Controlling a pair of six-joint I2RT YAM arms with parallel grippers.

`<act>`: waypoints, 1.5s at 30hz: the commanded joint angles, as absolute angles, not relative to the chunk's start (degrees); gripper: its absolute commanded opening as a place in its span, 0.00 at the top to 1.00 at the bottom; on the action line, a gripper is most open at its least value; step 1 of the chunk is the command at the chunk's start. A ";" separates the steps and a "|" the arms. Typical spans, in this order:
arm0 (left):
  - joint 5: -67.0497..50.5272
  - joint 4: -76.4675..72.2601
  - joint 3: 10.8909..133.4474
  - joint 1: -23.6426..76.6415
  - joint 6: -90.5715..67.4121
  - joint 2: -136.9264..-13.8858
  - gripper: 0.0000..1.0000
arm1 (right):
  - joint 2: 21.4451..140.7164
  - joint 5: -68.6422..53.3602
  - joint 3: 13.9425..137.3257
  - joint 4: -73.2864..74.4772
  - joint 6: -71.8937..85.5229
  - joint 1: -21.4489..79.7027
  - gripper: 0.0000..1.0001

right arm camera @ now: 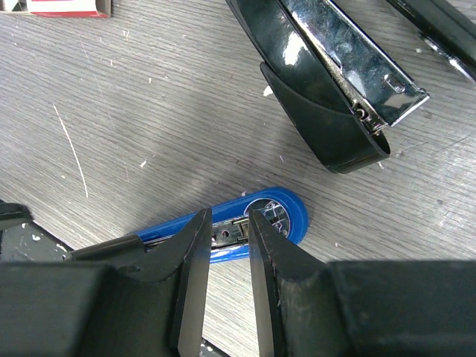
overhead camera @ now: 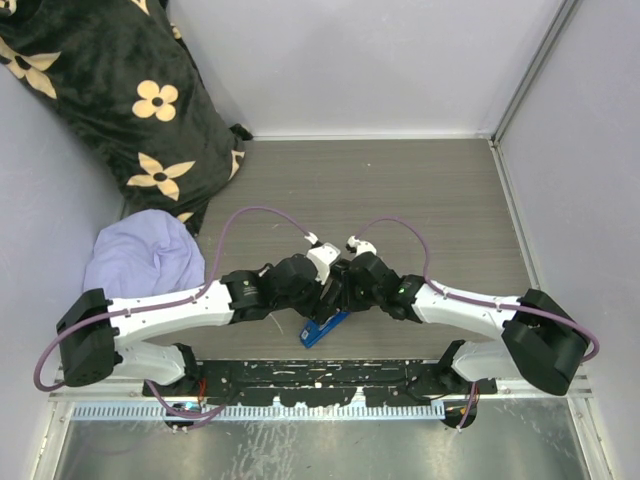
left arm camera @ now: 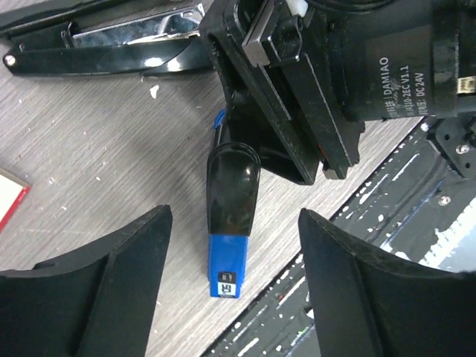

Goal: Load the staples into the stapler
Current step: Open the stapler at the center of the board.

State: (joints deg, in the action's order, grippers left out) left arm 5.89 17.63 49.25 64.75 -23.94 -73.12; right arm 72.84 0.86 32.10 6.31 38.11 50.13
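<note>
A small blue stapler (left arm camera: 227,262) with a black top lies near the table's front edge (overhead camera: 323,328). My left gripper (left arm camera: 234,216) hangs over its near end, open, one finger on either side and not touching it. My right gripper (right arm camera: 229,214) stands over the stapler's (right arm camera: 286,216) round end, its fingers a narrow gap apart. The bare metal channel shows through that gap. I cannot tell whether the tips touch it. The staples box (right arm camera: 63,7) is a red and white sliver at the top edge, also at the left edge (left arm camera: 9,195).
A bigger black and chrome stapler (right arm camera: 335,82) lies swung open just beyond the blue one (left arm camera: 111,41). The black mounting rail (overhead camera: 320,380) runs right in front of the blue stapler. A flowered black pillow (overhead camera: 120,90) and a lilac cloth (overhead camera: 145,255) sit at the far left.
</note>
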 commanded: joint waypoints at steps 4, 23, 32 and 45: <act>3.24 10.78 51.05 63.93 -17.76 -76.08 0.39 | 72.73 2.72 30.26 8.72 38.77 50.08 0.67; -1.36 -4.58 43.06 62.68 -8.69 -73.31 1.00 | 66.26 8.04 29.70 13.87 41.28 49.99 0.66; -6.73 -15.77 41.31 59.92 -2.55 -71.62 1.00 | 61.91 10.36 27.98 17.82 41.70 47.11 0.66; -7.66 -23.65 37.83 58.16 3.59 -70.64 1.00 | 56.22 10.20 24.00 19.69 42.87 41.26 0.65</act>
